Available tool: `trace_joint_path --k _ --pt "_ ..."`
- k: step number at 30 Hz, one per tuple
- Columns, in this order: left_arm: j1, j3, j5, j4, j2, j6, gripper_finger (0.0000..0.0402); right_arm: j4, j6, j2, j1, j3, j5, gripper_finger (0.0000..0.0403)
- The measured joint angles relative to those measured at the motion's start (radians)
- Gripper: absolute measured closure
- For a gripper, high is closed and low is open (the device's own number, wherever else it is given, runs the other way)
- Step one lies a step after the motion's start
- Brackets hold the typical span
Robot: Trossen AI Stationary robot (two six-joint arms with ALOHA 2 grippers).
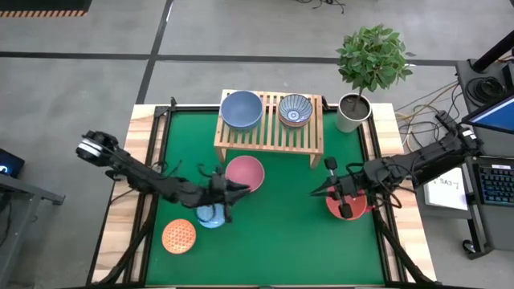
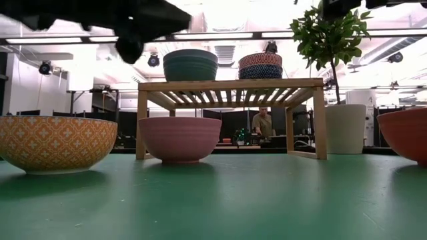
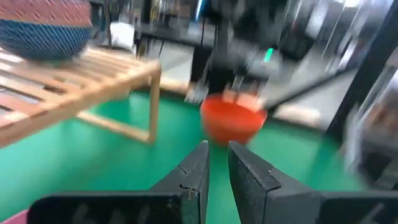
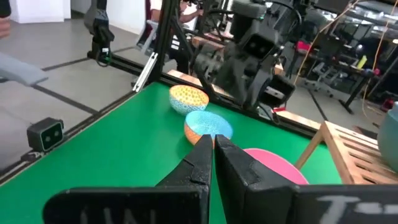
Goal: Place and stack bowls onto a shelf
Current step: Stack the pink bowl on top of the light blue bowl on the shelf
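- High view: the shelf (image 1: 269, 135) stands at the 12 o'clock edge of the green desk (image 1: 281, 233), carrying three bowls on its slats: a slate blue bowl (image 1: 242, 109) toward 9 o'clock and a stack of two patterned bowls (image 1: 295, 109) toward 3 o'clock, side by side and apart.
- The pink bowl (image 1: 245, 172) sits on the desk just in front of the shelf, at its 6 o'clock side.
- The light blue bowl (image 1: 210, 216) lies at roughly 7 o'clock from the pink bowl; the orange patterned bowl (image 1: 179, 236) is further out toward 8 o'clock.
- The red bowl (image 1: 346, 204) rests at the 3 o'clock side of the desk, well apart from the others.
- The left tool (image 1: 224, 195) hovers between the pink and light blue bowls, its fingers (image 3: 194, 174) a narrow gap apart with nothing between them.
- The right tool (image 1: 320, 191) is beside the red bowl, fingers (image 4: 205, 158) pressed together, holding nothing.
- A white plant pot (image 1: 352, 112) with a small tree stands at 1 o'clock, beside the shelf.
- Low view: a person (image 2: 264, 123) is visible in the room behind the shelf.
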Motion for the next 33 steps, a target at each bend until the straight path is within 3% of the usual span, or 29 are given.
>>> trace_joint_path --k 7,11,19,24,29,33 --pt "0.043 0.318 0.041 -0.798 0.127 -0.105 0.0351 -0.006 -0.032 -0.079 0.000 -0.018 0.001 0.0394" --pt "0.089 0.447 0.148 -1.072 0.202 -0.117 0.0322 -0.046 -0.003 -0.139 0.000 -0.018 0.000 0.0394" --pt "0.171 0.512 0.197 -1.185 0.283 -0.041 0.0246 -0.145 0.044 -0.200 0.000 -0.033 -0.001 0.0394" --pt "0.210 0.501 0.258 -1.184 0.320 -0.031 0.0230 -0.147 0.037 -0.208 0.000 -0.033 -0.001 0.0394" --pt "0.205 0.502 0.267 -1.185 0.346 0.006 0.0266 -0.149 0.027 -0.208 0.000 -0.033 0.000 0.0394" --pt "0.186 0.515 0.270 -1.193 0.340 0.055 0.0351 -0.151 0.013 -0.207 0.000 -0.033 0.001 0.0394"
